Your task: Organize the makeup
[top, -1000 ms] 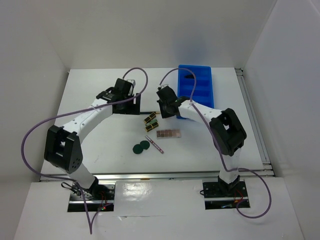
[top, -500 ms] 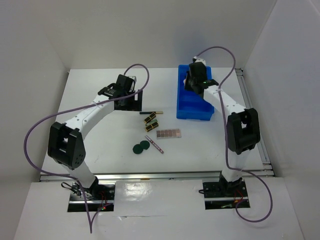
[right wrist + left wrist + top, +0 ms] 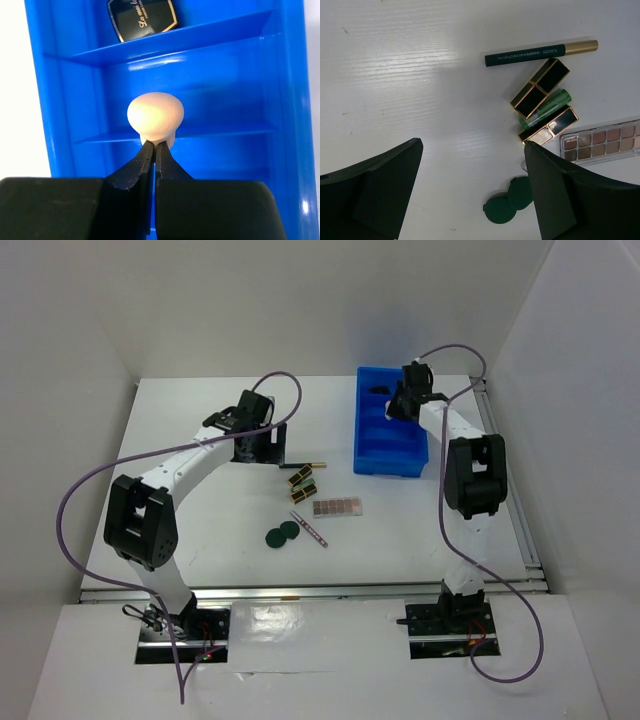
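White table (image 3: 215,540): pencil (image 3: 540,52), gold end rightward.

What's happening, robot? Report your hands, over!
Right gripper shut on sponge, over blue bin. Left gripper open, hovering over table near lipsticks. Compact already in bin. No obstruction seen.

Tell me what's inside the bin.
A black compact lies in the bin's far compartment. The right tool holds the sponge over the middle ones; the nearest part is in plain view.
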`<move>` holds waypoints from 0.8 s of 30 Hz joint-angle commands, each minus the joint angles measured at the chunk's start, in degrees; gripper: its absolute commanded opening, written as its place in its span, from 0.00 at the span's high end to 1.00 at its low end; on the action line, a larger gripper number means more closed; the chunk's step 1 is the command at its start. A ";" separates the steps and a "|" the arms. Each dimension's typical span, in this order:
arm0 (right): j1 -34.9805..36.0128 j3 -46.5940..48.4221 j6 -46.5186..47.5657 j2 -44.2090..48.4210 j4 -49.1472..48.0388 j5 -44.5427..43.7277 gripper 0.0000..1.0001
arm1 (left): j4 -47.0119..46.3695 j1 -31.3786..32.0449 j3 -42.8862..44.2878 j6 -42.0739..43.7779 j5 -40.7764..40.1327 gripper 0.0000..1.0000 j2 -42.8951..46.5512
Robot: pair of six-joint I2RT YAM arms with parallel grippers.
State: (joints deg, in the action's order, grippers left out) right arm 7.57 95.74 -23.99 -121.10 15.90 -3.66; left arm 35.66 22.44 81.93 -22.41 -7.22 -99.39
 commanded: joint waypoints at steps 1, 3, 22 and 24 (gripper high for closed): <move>-1.33 2.43 -1.32 -1.50 -2.98 2.43 1.00 | -0.06 0.24 2.62 0.71 -0.42 0.03 -0.01; -2.04 3.65 -1.32 -2.12 -2.98 2.43 1.00 | -0.06 0.24 3.15 0.71 -0.42 0.03 -0.01; -2.04 4.88 -2.38 0.86 -4.31 3.05 1.00 | 0.46 0.24 5.43 0.71 1.16 0.03 -1.59; -2.04 6.73 -1.85 -0.97 -4.30 3.66 1.00 | 0.46 0.24 5.43 0.71 0.46 0.03 -1.59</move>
State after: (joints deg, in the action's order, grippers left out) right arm 5.82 97.71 -25.91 -121.51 13.50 -0.47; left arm 36.01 22.44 85.25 -22.41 -6.92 -100.44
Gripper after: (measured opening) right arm 0.022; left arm 0.971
